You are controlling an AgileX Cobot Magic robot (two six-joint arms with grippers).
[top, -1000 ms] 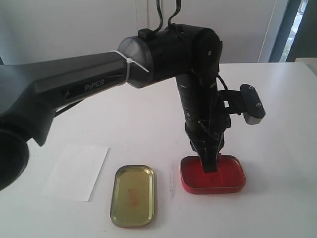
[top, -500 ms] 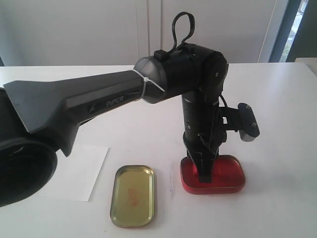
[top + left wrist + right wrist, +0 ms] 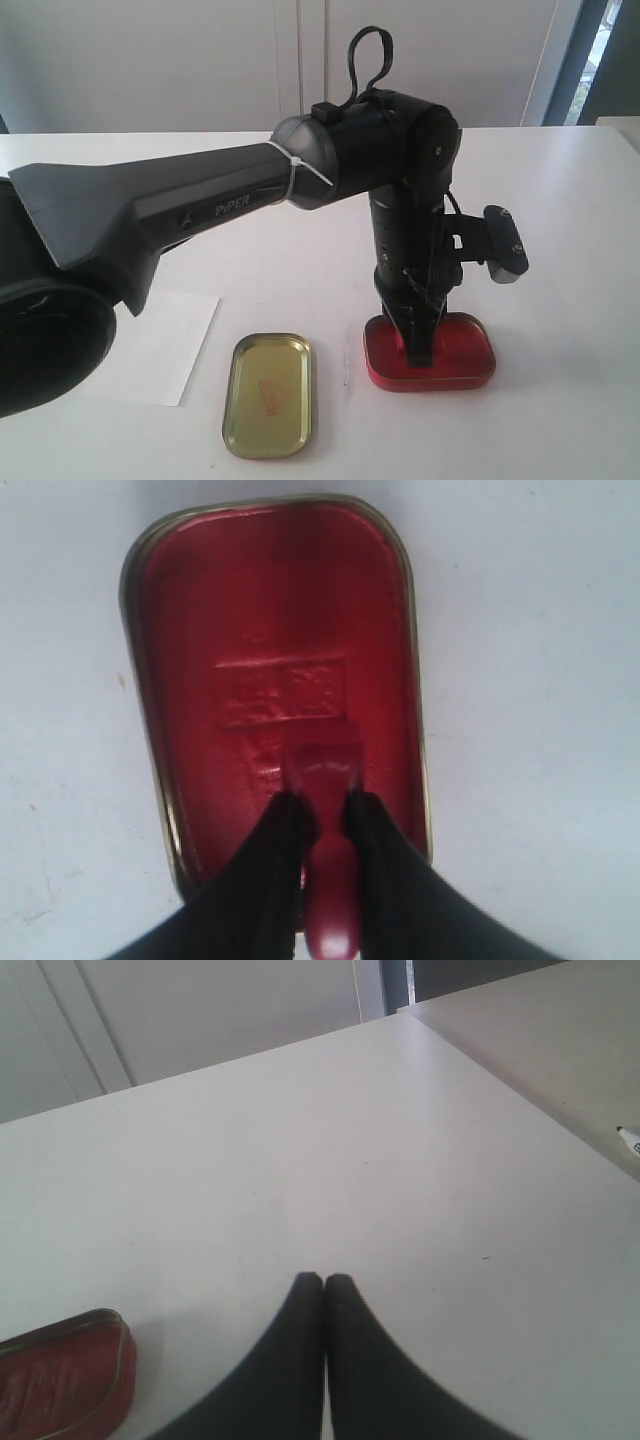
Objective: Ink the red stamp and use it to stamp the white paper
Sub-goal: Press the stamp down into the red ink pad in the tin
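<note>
Plain white tabletop [image 3: 560, 180] below. Mid-inking: pressing red stamp [image 3: 325, 770], clamped in left gripper [image 3: 322, 805], onto ink tin [image 3: 270, 630], apparently. Idle right gripper [image 3: 322, 1280] closed, empty. Yet to stamp white paper [image 3: 185, 340], well apart.

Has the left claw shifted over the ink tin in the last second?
Yes. The left claw, shut on the red stamp, has come lower into the red ink tin, which stays put.
</note>
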